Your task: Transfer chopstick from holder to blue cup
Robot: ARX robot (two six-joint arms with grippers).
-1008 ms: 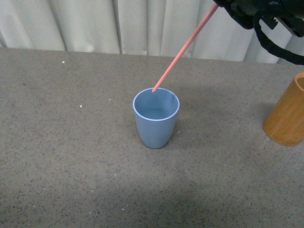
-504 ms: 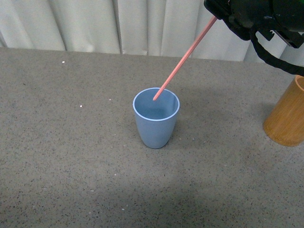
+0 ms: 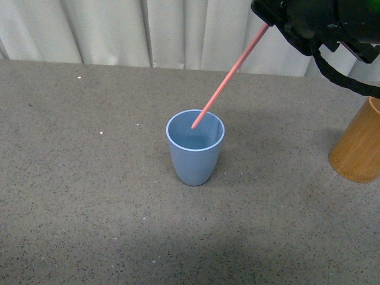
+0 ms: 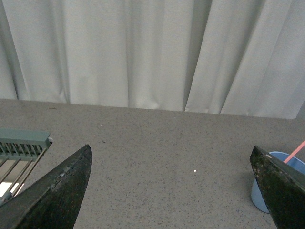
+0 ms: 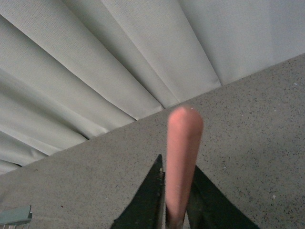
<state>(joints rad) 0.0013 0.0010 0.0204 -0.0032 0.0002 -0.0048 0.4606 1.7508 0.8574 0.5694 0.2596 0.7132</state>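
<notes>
The light-blue cup (image 3: 195, 151) stands upright in the middle of the table. The salmon-pink chopstick (image 3: 228, 76) slants from the upper right down to the cup, and its lower tip shows inside the cup's mouth near the middle. At the top right my right gripper (image 3: 265, 19) is shut on the stick's upper part. In the right wrist view the chopstick (image 5: 183, 143) sticks out between the shut right gripper (image 5: 177, 164). The orange-brown holder (image 3: 358, 148) stands at the right edge. My left gripper (image 4: 170, 150) is open and holds nothing, with the cup (image 4: 257, 196) and stick (image 4: 295, 151) beside one finger.
A white pleated curtain (image 3: 119, 29) closes off the far edge of the grey speckled table (image 3: 89, 196). The left wrist view shows part of a grey-green rack (image 4: 24, 142) on the table, away from the cup.
The right gripper has come lower and towards the cup. The chopstick's tip has gone from the cup's far rim to inside its mouth. Little moved in the last half second.
</notes>
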